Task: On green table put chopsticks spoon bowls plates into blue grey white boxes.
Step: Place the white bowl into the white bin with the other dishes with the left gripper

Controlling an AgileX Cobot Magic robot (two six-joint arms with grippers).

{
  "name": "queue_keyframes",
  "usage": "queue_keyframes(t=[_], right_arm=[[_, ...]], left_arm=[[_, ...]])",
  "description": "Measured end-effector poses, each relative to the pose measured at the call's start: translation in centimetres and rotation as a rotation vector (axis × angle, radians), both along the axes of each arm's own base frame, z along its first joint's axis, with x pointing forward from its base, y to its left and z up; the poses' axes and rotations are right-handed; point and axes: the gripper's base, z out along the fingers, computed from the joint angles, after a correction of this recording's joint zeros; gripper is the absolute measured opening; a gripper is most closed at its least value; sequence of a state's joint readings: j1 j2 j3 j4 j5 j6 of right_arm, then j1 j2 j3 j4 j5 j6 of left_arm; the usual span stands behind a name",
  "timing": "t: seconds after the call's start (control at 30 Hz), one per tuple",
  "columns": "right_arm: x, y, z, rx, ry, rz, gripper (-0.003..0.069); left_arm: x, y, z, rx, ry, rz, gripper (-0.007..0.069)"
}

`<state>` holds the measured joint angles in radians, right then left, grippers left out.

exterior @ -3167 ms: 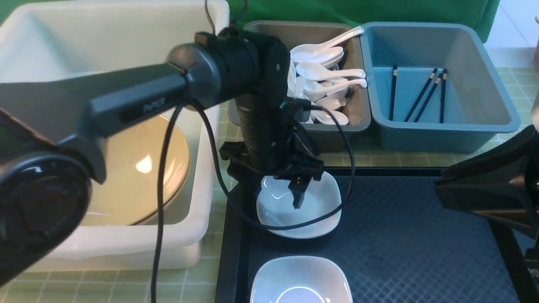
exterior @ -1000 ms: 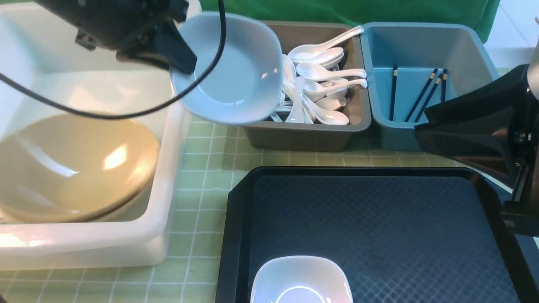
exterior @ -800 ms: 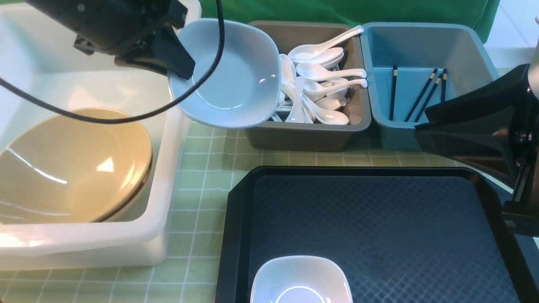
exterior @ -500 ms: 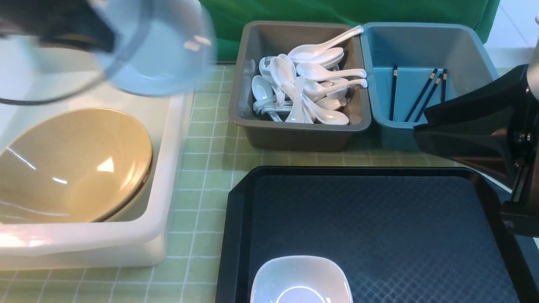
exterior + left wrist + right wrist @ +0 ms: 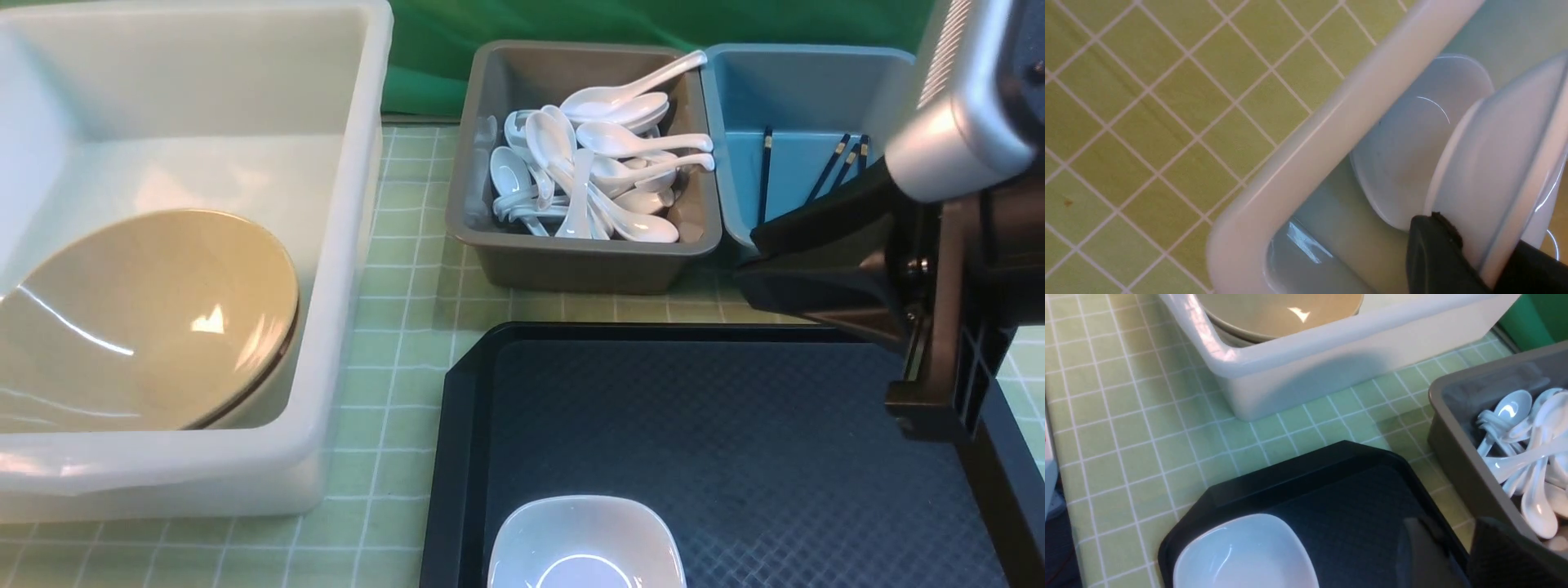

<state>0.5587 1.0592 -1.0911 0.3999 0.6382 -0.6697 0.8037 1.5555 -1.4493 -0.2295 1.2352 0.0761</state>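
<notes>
Green checked table (image 5: 408, 310), black tray (image 5: 735, 457) ctr; green backdrop (image 5: 424, 49) behind.

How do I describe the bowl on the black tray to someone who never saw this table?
Find the black tray on the green table, next to the grey box of spoons. At its edge nearest the robot sits a white bowl. It is the only dish on the tray, and rounded-square, unlike the round tan dish in the white box.

Left fingers (image 5: 1433, 253) pinched tight; right fingers (image 5: 1423, 555) parted, holding nothing
</notes>
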Motion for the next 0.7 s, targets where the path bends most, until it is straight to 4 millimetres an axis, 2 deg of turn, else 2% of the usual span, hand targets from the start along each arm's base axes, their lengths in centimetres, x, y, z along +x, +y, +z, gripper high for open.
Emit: queue_keyframes(t=[0.1,0.23,0.27,0.3,0.37,0.53,0.6,0.7], right_arm=[[0.0,0.0,0.1,-0.003,-0.010,0.005,0.0192],[0.0,0.0,0.1,-0.002,-0.012,0.005,0.0192],[0.0,0.0,0.1,-0.002,-0.012,0.005,0.0194],[0.0,0.0,0.1,-0.002,-0.012,0.005,0.0194],[0.0,0.0,0.1,-0.001,-0.011,0.006,0.0194],[0.0,0.0,0.1,-0.001,-0.011,0.006,0.0194],[0.0,0.0,0.2,0.001,-0.009,0.005,0.0195],[0.0,0.0,0.2,0.008,0.000,-0.003,0.0197]], left_arm=[[0.5,0.1,-0.5,-0.006,0.017,0.008,0.0015],[1.7,0.3,-2.3,-0.016,0.083,0.013,0.0015],[2.4,0.5,-3.4,-0.015,0.118,0.005,0.0015],[2.5,0.5,-3.5,-0.014,0.119,0.003,0.0015],[3.4,0.3,-4.4,-0.019,0.137,-0.021,0.0015],[4.6,-0.5,-5.3,-0.017,0.170,-0.027,0.0031],[4.8,-0.7,-5.4,0.003,0.195,-0.019,0.0062],[4.8,-1.1,-5.4,0.054,0.263,0.054,0.0181]])
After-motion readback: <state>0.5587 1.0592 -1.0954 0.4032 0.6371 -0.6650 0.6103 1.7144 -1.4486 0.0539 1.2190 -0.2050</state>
